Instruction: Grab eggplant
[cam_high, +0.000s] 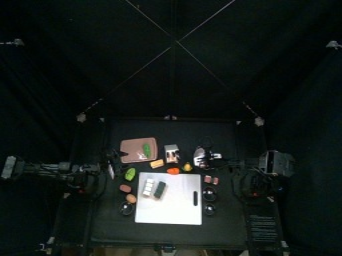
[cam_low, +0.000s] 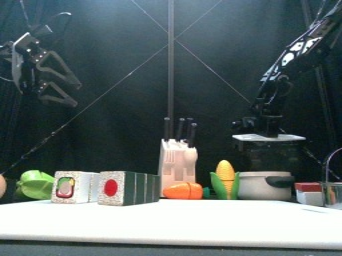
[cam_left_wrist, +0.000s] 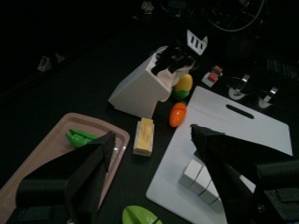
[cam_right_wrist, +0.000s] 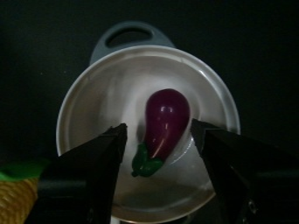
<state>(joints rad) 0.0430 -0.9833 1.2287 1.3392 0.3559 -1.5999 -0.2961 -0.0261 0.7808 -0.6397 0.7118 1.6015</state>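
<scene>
The eggplant (cam_right_wrist: 163, 122) is purple with a green stem and lies inside a silver pot (cam_right_wrist: 82, 96). My right gripper (cam_right_wrist: 162, 133) hangs straight over it, open, with one jaw on each side of the eggplant and neither touching it. In the front view the pot (cam_low: 263, 184) stands at the right of the table, and its wall hides the eggplant. My left gripper (cam_left_wrist: 155, 159) is open and holds nothing. It hovers high over the left side of the table.
A white knife block (cam_low: 178, 160), an ear of corn (cam_low: 225, 178) and an orange vegetable (cam_low: 185, 189) stand mid-table. Cut food blocks (cam_low: 107, 187) and a green pepper (cam_low: 36, 184) sit at the left. A white cutting board (cam_high: 171, 200) and a pink board (cam_high: 138, 149) lie flat.
</scene>
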